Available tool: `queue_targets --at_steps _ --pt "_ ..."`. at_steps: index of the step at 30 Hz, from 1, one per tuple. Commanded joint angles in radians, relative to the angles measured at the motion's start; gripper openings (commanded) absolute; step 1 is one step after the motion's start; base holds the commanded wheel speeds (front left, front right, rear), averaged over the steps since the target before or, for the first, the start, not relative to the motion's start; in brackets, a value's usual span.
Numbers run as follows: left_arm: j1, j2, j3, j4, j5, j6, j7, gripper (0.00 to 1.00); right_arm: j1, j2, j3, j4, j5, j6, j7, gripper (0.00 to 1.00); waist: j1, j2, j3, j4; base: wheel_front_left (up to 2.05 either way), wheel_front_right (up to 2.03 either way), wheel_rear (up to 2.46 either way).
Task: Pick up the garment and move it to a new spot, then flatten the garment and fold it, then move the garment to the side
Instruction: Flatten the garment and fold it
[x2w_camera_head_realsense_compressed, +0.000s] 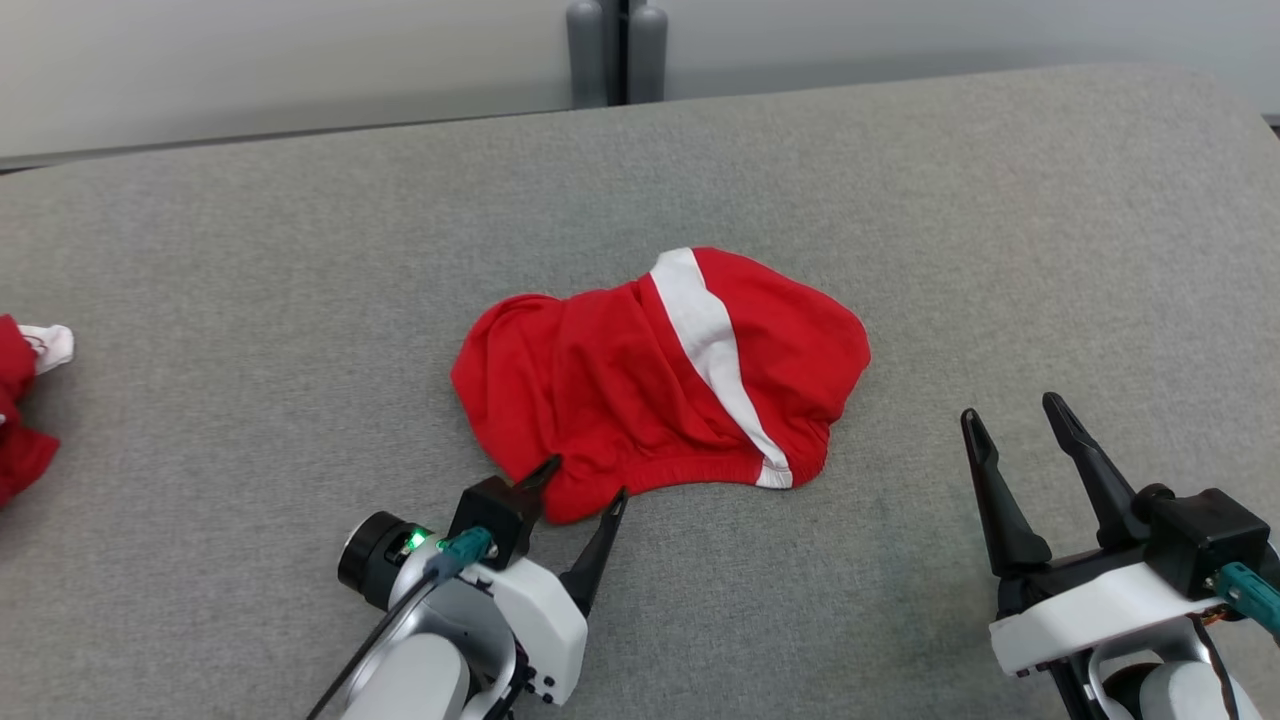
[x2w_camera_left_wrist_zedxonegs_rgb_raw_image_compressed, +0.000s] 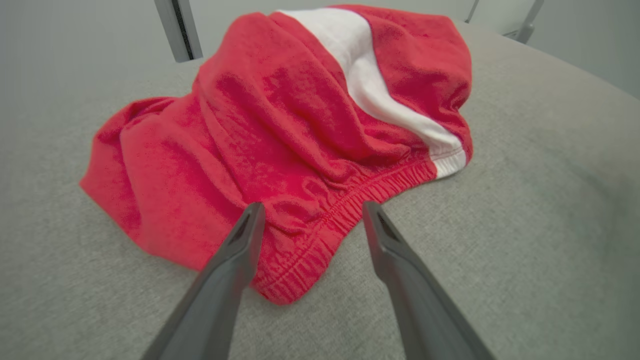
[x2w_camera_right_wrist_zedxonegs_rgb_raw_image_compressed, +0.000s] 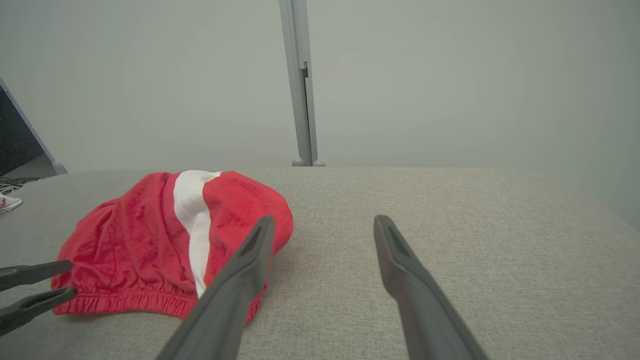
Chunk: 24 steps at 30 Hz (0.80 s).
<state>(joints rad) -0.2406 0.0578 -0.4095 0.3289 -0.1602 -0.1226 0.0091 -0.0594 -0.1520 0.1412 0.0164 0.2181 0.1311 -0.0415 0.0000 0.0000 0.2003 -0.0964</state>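
Red garment (x2w_camera_head_realsense_compressed: 660, 380) bunched in a loose, rumpled heap near the middle of the grey fabric-covered table (x2w_camera_head_realsense_compressed: 900, 200), not spread flat. Crossed by a broad white stripe (x2w_camera_head_realsense_compressed: 705, 340) from the far edge down to the near hem. Gathered elastic waistband (x2w_camera_head_realsense_compressed: 690, 475) along the near side, curling under at its left corner. At that corner, left gripper (x2w_camera_head_realsense_compressed: 588, 478) with its two dark fingers spread wide, pinching nothing: in the left wrist view one finger over the red fabric, the other over bare table just beside the waistband, the corner lying between them. Impossible to tell whether either finger touches the cloth. Off to the right and well apart from the garment, right gripper (x2w_camera_head_realsense_compressed: 1010, 407), likewise spread and empty, fingers pointing away over bare table. At the far left edge of the head view, a second bundle of red and white cloth (x2w_camera_head_realsense_compressed: 20, 400), well apart from the garment. Beyond the table's far edge, a grey upright post (x2w_camera_head_realsense_compressed: 617, 50) against a pale wall (x2w_camera_head_realsense_compressed: 250, 60).
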Motion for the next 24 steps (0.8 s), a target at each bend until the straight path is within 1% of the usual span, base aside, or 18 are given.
queue_targets --at_steps 1,4,6,7,8,13,14,17,20,24 --pt "-0.030 0.007 -0.003 0.025 -0.008 -0.004 0.003 1.00 -0.012 -0.004 -0.001 0.000 0.005 -0.001 -0.009 1.00 0.0000 0.0000 0.026 -0.020 0.00 0.00 0.00" --pt "-0.074 0.013 -0.020 0.132 -0.020 -0.007 0.035 1.00 -0.025 -0.002 -0.001 0.015 0.010 -0.001 -0.020 1.00 0.0000 0.0000 0.042 -0.029 0.00 0.00 0.00" --pt "-0.095 0.016 -0.028 0.177 -0.017 -0.006 0.056 1.00 -0.028 0.000 -0.003 0.021 0.010 -0.001 -0.025 1.00 0.0000 0.0000 0.049 -0.030 0.00 0.00 0.00" --pt "-0.100 0.019 -0.032 0.197 -0.018 -0.006 0.063 0.42 -0.028 0.000 -0.005 0.024 0.011 -0.001 -0.030 1.00 0.0000 0.0000 0.050 -0.030 0.00 0.00 0.00" --pt "-0.104 0.022 -0.039 0.210 -0.019 -0.006 0.066 0.00 -0.029 0.000 -0.008 0.028 0.011 -0.001 -0.033 1.00 0.0000 0.0000 0.052 -0.029 0.00 0.00 0.00" --pt "-0.125 0.060 -0.042 0.195 -0.004 -0.002 0.002 0.00 -0.037 0.006 -0.017 0.040 0.009 -0.001 -0.042 1.00 0.0000 0.0000 0.052 -0.018 0.00 0.00 0.00" --pt "-0.120 0.071 -0.035 0.159 -0.006 0.002 -0.035 0.00 -0.037 0.006 -0.020 0.044 0.007 -0.001 -0.042 1.00 0.0000 0.0000 0.048 -0.011 0.00 0.00 0.00" --pt "-0.099 0.098 -0.015 0.074 -0.013 0.012 -0.074 0.00 -0.032 0.006 -0.029 0.045 0.005 -0.001 -0.043 1.00 0.0000 0.0000 0.043 0.001 0.00 0.00 0.00" --pt "-0.068 0.144 0.014 -0.033 -0.020 0.029 -0.078 0.00 -0.024 0.007 -0.038 0.044 0.003 -0.001 -0.041 1.00 0.0000 0.0000 0.039 0.010 0.00 0.00 0.00" --pt "-0.009 0.211 0.062 -0.178 -0.039 0.051 -0.034 0.00 -0.016 0.010 -0.047 0.040 0.002 -0.001 -0.036 1.00 0.0000 0.0000 0.034 0.016 0.00 0.00 0.00"
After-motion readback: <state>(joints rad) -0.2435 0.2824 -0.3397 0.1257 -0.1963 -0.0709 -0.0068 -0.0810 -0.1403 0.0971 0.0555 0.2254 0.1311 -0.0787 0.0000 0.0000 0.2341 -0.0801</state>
